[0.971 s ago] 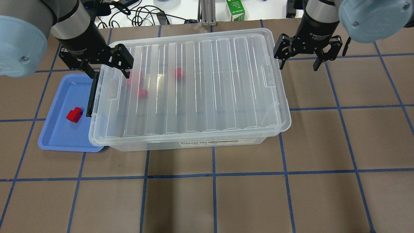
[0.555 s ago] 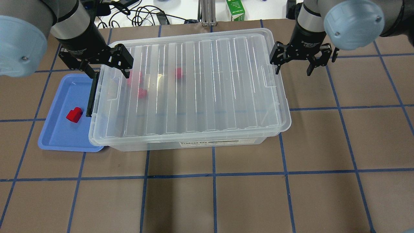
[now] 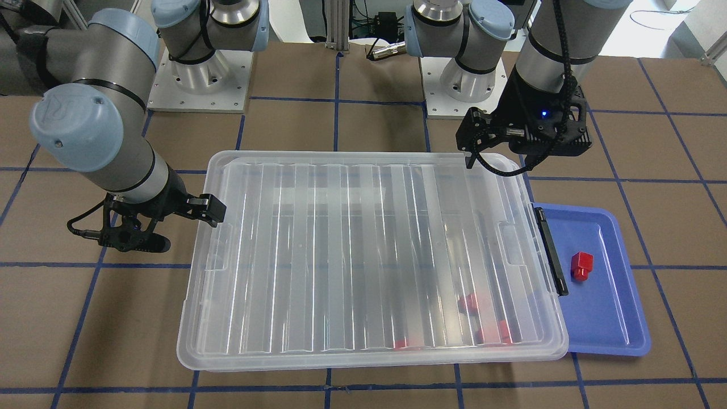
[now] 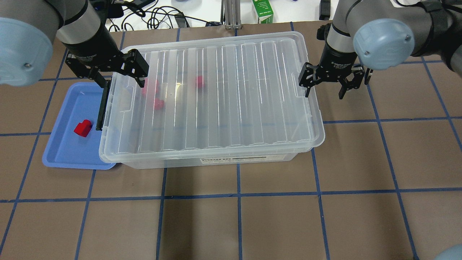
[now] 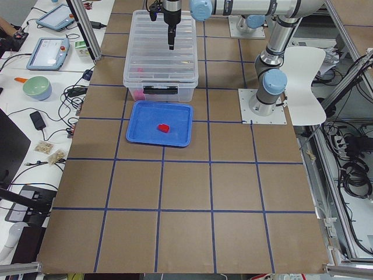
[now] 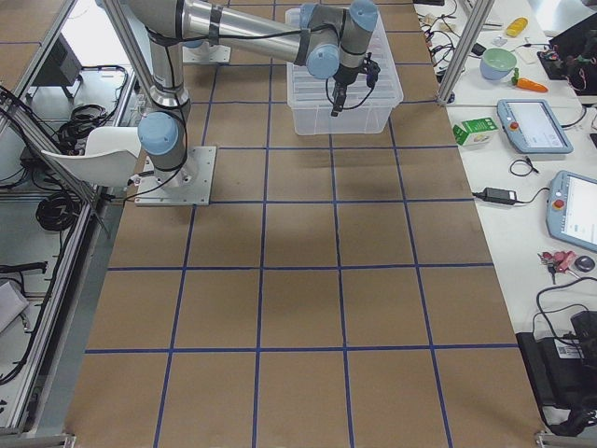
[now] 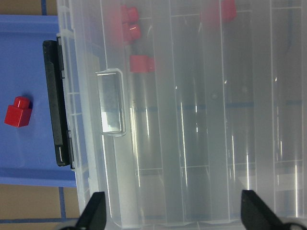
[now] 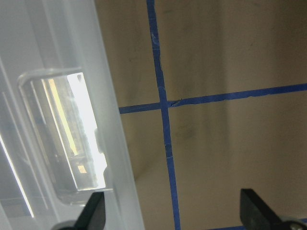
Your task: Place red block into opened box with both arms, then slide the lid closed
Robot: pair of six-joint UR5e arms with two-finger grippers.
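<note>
The ridged lid (image 4: pixel 223 97) lies flat on the clear box (image 4: pixel 216 160) and covers it. Blurred through the lid are red blocks (image 4: pixel 157 104) near the box's left end. Another red block (image 4: pixel 83 128) (image 3: pixel 581 266) (image 7: pixel 18 111) lies on the blue tray (image 4: pixel 68 151). My left gripper (image 4: pixel 124 83) (image 3: pixel 500 165) hangs open over the lid's far left corner, beside the black latch bar (image 4: pixel 102 108). At the lid's right end my right gripper (image 4: pixel 323 94) (image 3: pixel 184 227) is open, one finger at the lid's rim, the other over the table.
The blue tray lies beside the box's left end. A green carton (image 4: pixel 262 11) and cables (image 4: pixel 162 16) lie past the table's far edge. Brown table with blue tape lines (image 4: pixel 238 195) stretches in front of the box.
My right gripper has come down and in toward the lid's right end, still open. The left gripper, lid and blocks have not moved.
</note>
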